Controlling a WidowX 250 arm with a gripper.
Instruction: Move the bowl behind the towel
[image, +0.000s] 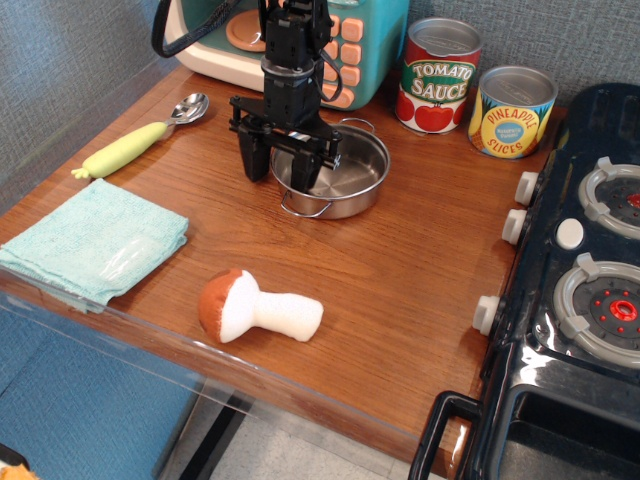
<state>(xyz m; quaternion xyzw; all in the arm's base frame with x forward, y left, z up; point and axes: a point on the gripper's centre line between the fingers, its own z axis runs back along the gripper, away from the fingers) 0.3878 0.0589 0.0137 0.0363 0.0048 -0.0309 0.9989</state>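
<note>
Lying nearest the table's front edge, a plush mushroom (258, 308), brown cap to the left & white stem to the right, sits alone on the wooden tabletop (400, 270). Left of it, at the front-left corner, the light teal towel (92, 240) rests folded flat. At right, a black toy stove (580, 290) w/ white knobs butts against the table. Mid-table, the steel bowl (345, 180) stands upright, one wire handle toward the front, the other toward the back; it is well apart from the towel, to its right & farther back. The black gripper (283, 167) hangs over the bowl's left rim w/ fingers spread apart: one finger (254, 160) outside the rim on the left, the other inside the bowl. Whether either touches the metal can't be told. Left of the arm, a spoon w/ a yellow-green handle (140, 145) lies at an angle. At the back, a teal toy microwave (350, 50) w/ peach buttons, then a tomato sauce can (438, 75) & a pineapple slices can (511, 112) stand side by side vs. the grey wall.
</note>
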